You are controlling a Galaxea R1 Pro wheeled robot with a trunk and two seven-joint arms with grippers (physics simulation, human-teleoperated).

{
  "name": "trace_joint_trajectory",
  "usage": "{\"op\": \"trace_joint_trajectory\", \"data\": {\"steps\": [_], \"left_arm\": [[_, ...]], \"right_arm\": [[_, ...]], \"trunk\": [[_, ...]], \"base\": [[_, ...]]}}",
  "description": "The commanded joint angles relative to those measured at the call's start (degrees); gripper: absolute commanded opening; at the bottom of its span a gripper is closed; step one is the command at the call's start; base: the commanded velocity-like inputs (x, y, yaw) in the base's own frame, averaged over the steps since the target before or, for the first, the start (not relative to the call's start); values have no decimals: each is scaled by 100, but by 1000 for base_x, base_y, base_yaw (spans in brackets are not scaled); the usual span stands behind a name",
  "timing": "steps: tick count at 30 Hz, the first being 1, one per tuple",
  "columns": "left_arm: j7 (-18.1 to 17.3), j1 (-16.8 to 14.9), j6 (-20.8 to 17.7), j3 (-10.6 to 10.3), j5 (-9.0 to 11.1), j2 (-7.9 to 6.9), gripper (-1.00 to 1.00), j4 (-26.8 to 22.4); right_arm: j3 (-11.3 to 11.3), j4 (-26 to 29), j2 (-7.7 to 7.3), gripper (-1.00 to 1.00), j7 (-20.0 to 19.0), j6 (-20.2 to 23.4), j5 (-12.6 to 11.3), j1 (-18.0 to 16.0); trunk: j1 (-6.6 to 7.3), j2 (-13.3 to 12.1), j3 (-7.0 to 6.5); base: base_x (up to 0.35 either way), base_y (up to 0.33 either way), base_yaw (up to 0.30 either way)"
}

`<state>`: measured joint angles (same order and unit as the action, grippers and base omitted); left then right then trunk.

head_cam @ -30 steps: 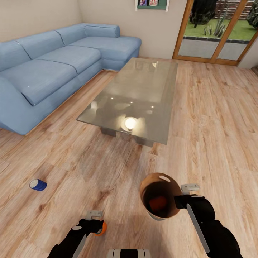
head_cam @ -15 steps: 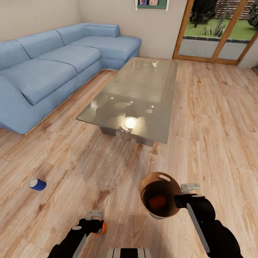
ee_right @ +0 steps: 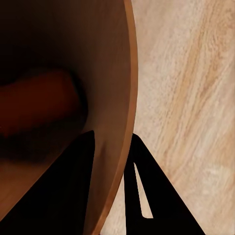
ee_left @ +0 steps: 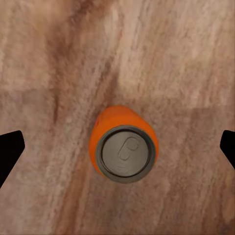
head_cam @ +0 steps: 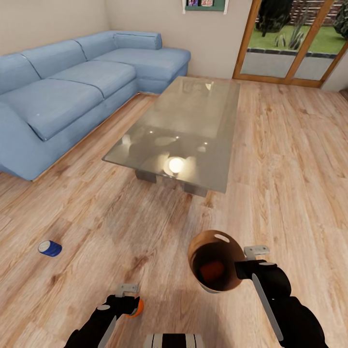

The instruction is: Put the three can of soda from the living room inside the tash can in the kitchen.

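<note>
My right gripper point(head_cam: 244, 268) is shut on the rim of the tash can point(head_cam: 215, 263), holding it tilted above the floor; one finger point(ee_right: 73, 188) is inside the copper-brown wall point(ee_right: 115, 93) and the other outside. An orange can of soda point(head_cam: 211, 271) lies in the bin, dim in the right wrist view point(ee_right: 39, 107). A second orange can point(ee_left: 125, 149) stands upright on the wood floor, centred under my open left gripper point(ee_left: 120, 152), whose fingertips point(ee_left: 10, 152) stay wide apart and clear of it. This can point(head_cam: 137, 307) peeks out beside the left gripper point(head_cam: 128, 303). A blue can point(head_cam: 50, 248) stands upright at the left.
A low glass table point(head_cam: 183, 130) stands ahead in the living room. The blue corner sofa point(head_cam: 72, 92) runs along the left wall. Wood-framed glass doors point(head_cam: 295, 43) are at the back right. Open plank floor point(head_cam: 290, 169) stretches to the right of the table.
Nothing has moved apart from a very slight shift of the whole view; both arms, the bin and the cans hold their places.
</note>
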<state>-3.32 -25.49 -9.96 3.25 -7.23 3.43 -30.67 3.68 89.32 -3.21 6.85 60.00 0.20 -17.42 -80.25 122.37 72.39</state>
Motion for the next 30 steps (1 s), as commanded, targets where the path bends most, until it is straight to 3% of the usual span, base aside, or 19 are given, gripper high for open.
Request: {"op": "trace_joint_trajectory", "data": {"steps": [1, 30], "left_arm": [[-1, 0, -2, 0, 1, 0, 100, 0], [7, 0, 21, 0, -8, 8, 100, 0]], "right_arm": [[2, 4, 2, -100, -8, 0, -56, -3], [1, 13, 5, -100, 1, 0, -56, -1]], "trunk": [[-22, 42, 18], [-22, 42, 76]], "base": [[0, 0, 0], [0, 0, -11]]}}
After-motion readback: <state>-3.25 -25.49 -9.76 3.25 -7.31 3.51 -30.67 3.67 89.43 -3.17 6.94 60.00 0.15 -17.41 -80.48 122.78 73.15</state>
